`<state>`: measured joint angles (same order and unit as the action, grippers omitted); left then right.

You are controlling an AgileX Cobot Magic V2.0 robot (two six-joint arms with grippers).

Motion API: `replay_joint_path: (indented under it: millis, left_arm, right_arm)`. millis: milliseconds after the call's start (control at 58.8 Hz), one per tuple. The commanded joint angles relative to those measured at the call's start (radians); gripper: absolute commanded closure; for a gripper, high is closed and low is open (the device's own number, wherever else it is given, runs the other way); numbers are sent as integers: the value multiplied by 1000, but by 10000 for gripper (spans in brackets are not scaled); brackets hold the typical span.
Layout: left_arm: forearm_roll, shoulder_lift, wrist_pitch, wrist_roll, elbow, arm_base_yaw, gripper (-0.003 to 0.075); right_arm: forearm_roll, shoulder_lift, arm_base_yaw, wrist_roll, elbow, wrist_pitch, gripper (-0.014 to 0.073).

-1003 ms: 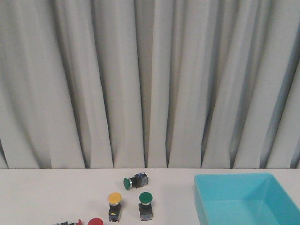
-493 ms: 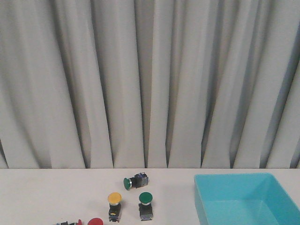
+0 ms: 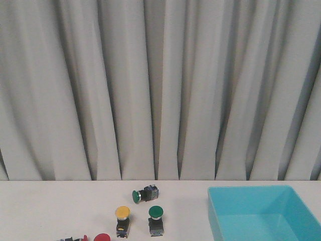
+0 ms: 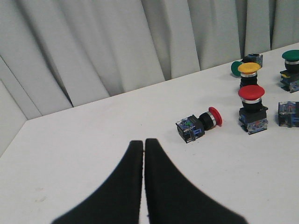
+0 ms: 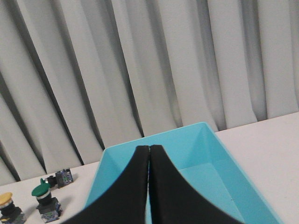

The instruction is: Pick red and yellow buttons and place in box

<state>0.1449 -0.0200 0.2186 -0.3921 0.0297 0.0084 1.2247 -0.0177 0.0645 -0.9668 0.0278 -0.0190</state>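
A yellow button (image 3: 122,212) stands upright on the white table; it also shows in the left wrist view (image 4: 249,69) and the right wrist view (image 5: 5,199). One red button (image 4: 251,92) stands upright; its cap shows at the front view's bottom edge (image 3: 102,237). A second red button (image 4: 215,116) lies on its side. The turquoise box (image 3: 261,201) sits at the right; it also shows in the right wrist view (image 5: 205,140), and what I see of its inside is empty. My left gripper (image 4: 143,143) is shut and empty, short of the lying red button. My right gripper (image 5: 149,148) is shut and empty, in front of the box.
Two green buttons are near the yellow one: one upright (image 3: 156,213), one on its side (image 3: 137,196). A loose dark block (image 4: 288,113) lies beside the upright red button. Grey curtains hang behind the table.
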Motion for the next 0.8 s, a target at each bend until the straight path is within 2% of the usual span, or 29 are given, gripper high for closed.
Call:
replay_joint_path:
  millis: [0,255,782]
  left_arm:
    - [4,-6,-81,5,19,-8,727]
    - [4,-6,-81,5,19,-8,727]
    - [3,-6,-82,4,19,-8,727]
  right_arm:
    - [56,2,6,-6,18,19,602]
    - [291,2,6,-7,18,11,602]
    - [293,2,6,-8,18,11,602]
